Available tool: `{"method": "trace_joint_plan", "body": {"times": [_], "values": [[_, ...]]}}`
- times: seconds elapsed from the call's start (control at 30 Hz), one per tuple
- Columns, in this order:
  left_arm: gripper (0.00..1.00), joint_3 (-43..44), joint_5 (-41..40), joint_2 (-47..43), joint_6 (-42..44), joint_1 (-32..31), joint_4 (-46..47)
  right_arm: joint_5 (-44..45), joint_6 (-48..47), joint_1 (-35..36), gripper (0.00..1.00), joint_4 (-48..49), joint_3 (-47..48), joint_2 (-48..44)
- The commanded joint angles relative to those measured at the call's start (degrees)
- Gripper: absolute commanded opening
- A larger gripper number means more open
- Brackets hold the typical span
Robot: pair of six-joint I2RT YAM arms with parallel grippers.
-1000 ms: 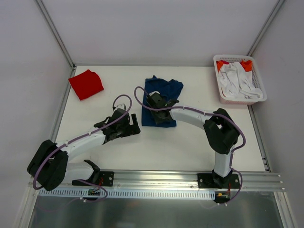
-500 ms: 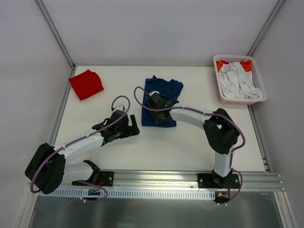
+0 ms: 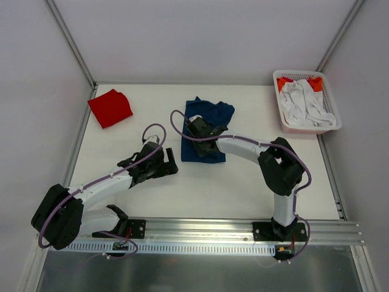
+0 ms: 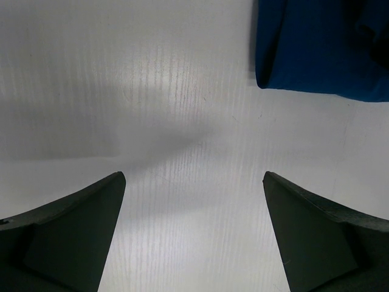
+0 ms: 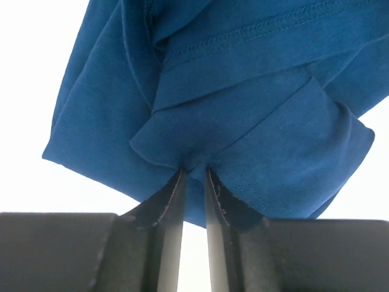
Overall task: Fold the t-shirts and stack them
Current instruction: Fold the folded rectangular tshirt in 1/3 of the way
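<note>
White table (image 3: 243, 182), navy t-shirt (image 3: 209, 112); far-right basket (image 3: 298, 73) holds white cloth (image 3: 304, 103), orange cloth (image 3: 315, 82).

A robotics lab test cell: a white surface (image 3: 206, 188) boxed by plain pale wall panels (image 3: 200, 36) on aluminium posts (image 3: 70, 41), with a slotted metal mounting rail (image 3: 200, 229) at 6 o'clock.

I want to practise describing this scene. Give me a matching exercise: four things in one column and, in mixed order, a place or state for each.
Things:
1. red shirt
2. blue shirt
3. basket
4. left gripper

Places or states:
A. at the far right corner, with white cloth inside
B. pinched by the right gripper
C. open, above bare table
D. lying near the far left corner

Pairs: 1-D, 2-B, 3-A, 4-C
</note>
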Motion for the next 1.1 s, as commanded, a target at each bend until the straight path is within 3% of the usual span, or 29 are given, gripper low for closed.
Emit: {"method": "trace_joint_plan", "body": {"times": [0.0,0.3,0.67,1.07], "values": [[0.99,-0.42,0.31,-1.28,-0.76,0.07,0.5,0.68,-1.1,-0.46,0.2,0.59,2.54,0.05],[0.99,-0.68,0.39,-1.19,-0.85,0.07,0.41,1.12,-1.27,-0.55,0.0,1.3,1.75,0.05],[0.99,-0.51,0.22,-0.93,-0.93,-0.02,0.58,2.0,-2.94,-3.53,0.0,1.04,3.67,-3.2],[0.99,0.02,0.22,0.47,-0.67,0.07,0.58,1.3,-6.37,-9.78,0.0,-1.07,14.39,-0.14]]}}
